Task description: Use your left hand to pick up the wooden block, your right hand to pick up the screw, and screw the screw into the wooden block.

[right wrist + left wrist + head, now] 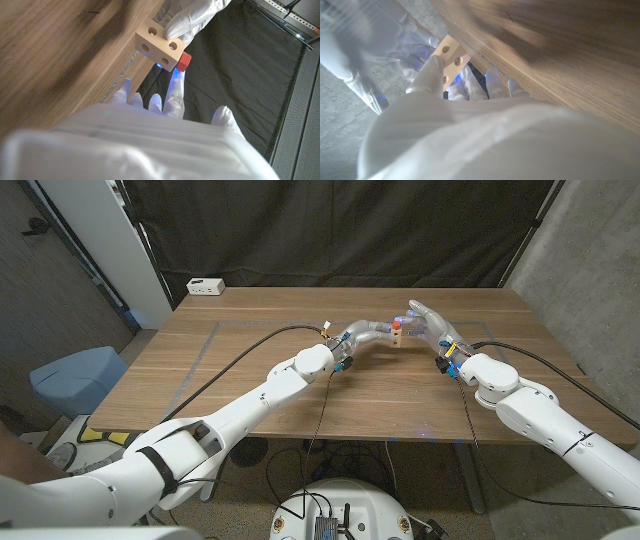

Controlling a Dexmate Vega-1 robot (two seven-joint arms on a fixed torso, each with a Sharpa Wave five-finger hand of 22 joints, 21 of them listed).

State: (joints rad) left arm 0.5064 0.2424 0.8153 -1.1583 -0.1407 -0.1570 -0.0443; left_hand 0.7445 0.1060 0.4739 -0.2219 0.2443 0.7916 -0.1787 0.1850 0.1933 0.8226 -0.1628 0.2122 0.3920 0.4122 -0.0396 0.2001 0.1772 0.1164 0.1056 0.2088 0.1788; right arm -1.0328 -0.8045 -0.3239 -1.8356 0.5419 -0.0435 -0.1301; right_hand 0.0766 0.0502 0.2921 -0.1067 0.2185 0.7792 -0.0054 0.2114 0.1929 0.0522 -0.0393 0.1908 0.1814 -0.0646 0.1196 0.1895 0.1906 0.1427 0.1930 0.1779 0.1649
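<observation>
Both arms reach in over the wooden counter (250, 370) and meet near its far middle, above the surface. The left robot hand (368, 335) holds the wooden block (397, 337); in the right wrist view its gloved fingers (192, 17) press on the top of the pale block (159, 46), which shows round holes on two faces. From the left wrist view one finger (431, 75) lies along the block's (451, 58) side, with two holes visible next to it. A small red piece, the head of the screw (184, 61), sits against the block's far face in the right wrist view, and from the head view the same red spot (397, 326) shows on top of the block. The right robot hand (430, 325) is just beside the block on its other side, fingers stretched out and spread; in its own wrist view the fingertips (176, 87) reach up to just under the block and the red head, glowing blue from a light there. I cannot tell whether those fingers pinch the screw or only come close to it. A black cable (240, 355) runs across the counter to the left wrist, and a white power strip (205, 285) rests at the far left corner.
</observation>
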